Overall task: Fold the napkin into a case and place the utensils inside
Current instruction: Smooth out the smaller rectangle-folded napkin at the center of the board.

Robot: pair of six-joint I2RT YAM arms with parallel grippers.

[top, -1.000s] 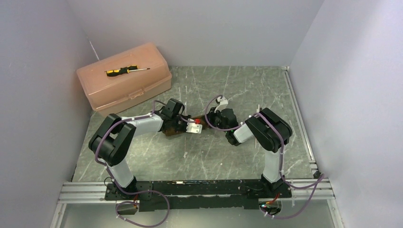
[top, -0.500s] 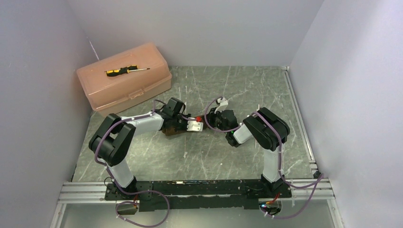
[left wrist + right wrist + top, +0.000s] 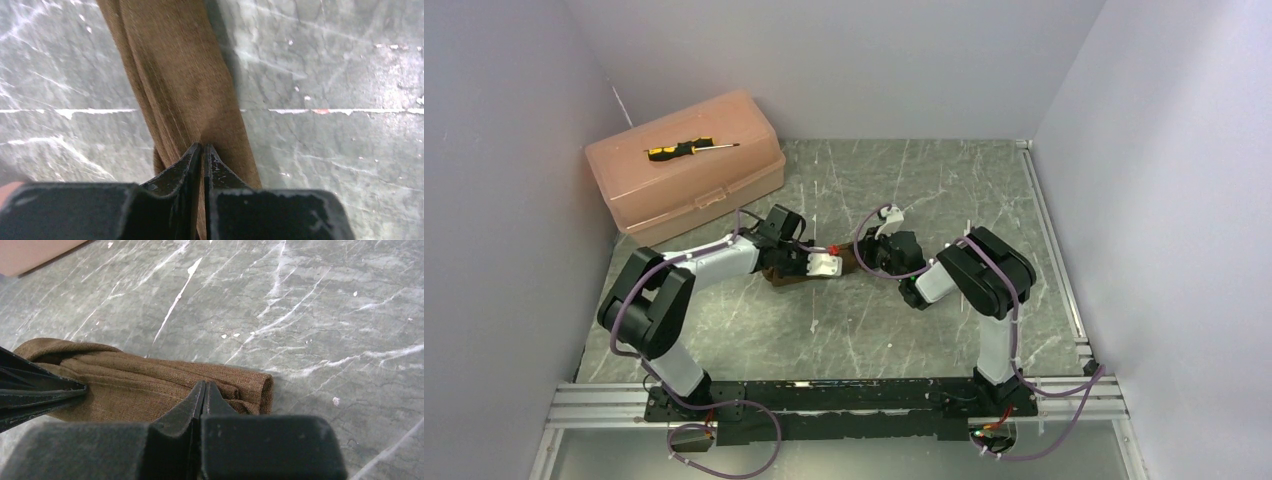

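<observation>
The brown napkin (image 3: 776, 276) lies on the table as a narrow folded strip between my two grippers. In the left wrist view the napkin (image 3: 175, 75) runs from the top down under my left gripper (image 3: 202, 148), whose jaws are shut on a fold of it. In the right wrist view the napkin (image 3: 140, 385) lies flat with a rolled end on the right. My right gripper (image 3: 204, 385) is shut on its near edge by that end. The left gripper's fingers (image 3: 40, 390) press in at the strip's other end. No utensils show for certain.
A pink box (image 3: 686, 165) stands at the back left with a yellow-and-black screwdriver (image 3: 689, 149) on its lid. Its corner shows in the right wrist view (image 3: 35, 252). Grey walls close in the left, back and right. The marble tabletop (image 3: 944, 190) surrounds the cloth.
My left arm's elbow has swung out to the left and its gripper has shifted slightly back along the napkin. The right arm has hardly moved.
</observation>
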